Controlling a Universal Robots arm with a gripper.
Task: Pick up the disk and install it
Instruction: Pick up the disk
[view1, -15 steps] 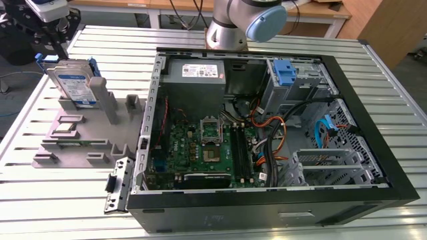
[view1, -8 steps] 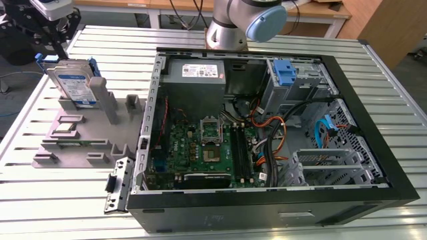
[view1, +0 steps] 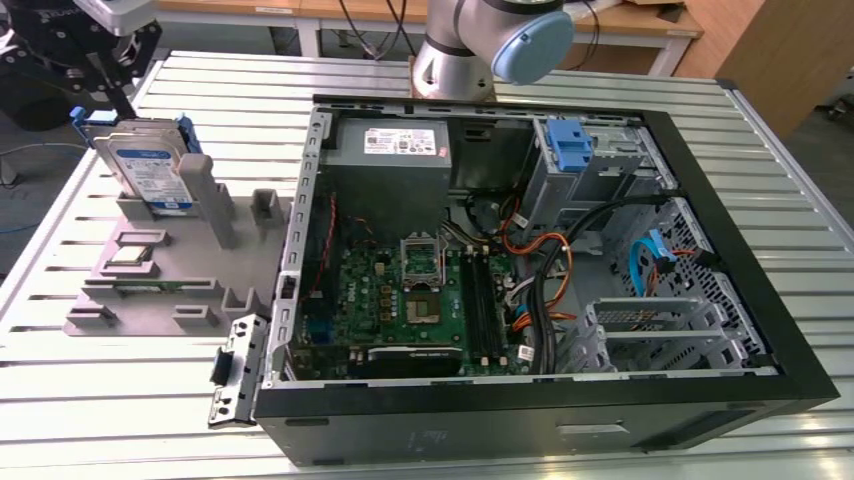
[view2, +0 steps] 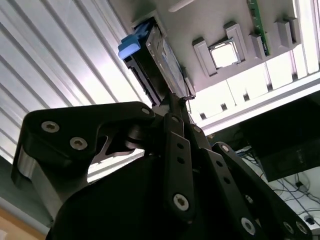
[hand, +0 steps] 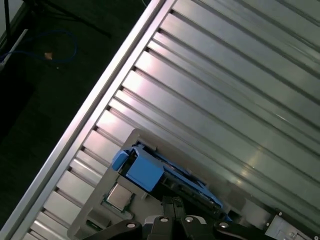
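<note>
Gripper (view1: 107, 95) (view2: 175, 100) (hand: 172, 210): seen at the far upper corner of the exterior view's left, hung just above the disk's top edge; its black linkages are seen in both wrist views.
Jaws: they are together; whether they are clamped on the disk's edge cannot be told.
Disk (view1: 144, 172) (view2: 162, 55) (hand: 150, 172): stood on edge in a slot at the far end of the grey fixture, outside the computer case.
Disk facing: the blue-and-white labelled face is turned toward the exterior view's left and front; a grey upright stands in front of its right edge.
Disk axis: the long axis appears to run upward from the fixture, with the top tipped slightly toward the exterior view's left; the oblique angle leaves this unsure.
Disk rails: blue plastic is seen along the sides, with one blue end uppermost, nearest the gripper.
Grey fixture (view1: 187, 275) (view2: 200, 20) (hand: 90, 220): laid flat on the table, just beside the case on the exterior view's left.
Processor chip (view1: 130, 256) (view2: 224, 54) (hand: 119, 196): seated in a square pocket of the fixture, near the disk but apart from it.
Table (view1: 120, 400): ribbed aluminium slats are seen under everything.
Computer case (view1: 534, 400): laid on its side with the panel off.
Power-supply box (view1: 394, 150): mounted in the case's far corner.
Motherboard (view1: 387, 290): exposed below the power-supply box.
Robot arm (view1: 467, 40): based behind the case.
Blue caddy (view1: 570, 145): fitted in the drive bay toward the exterior view's right.
</note>
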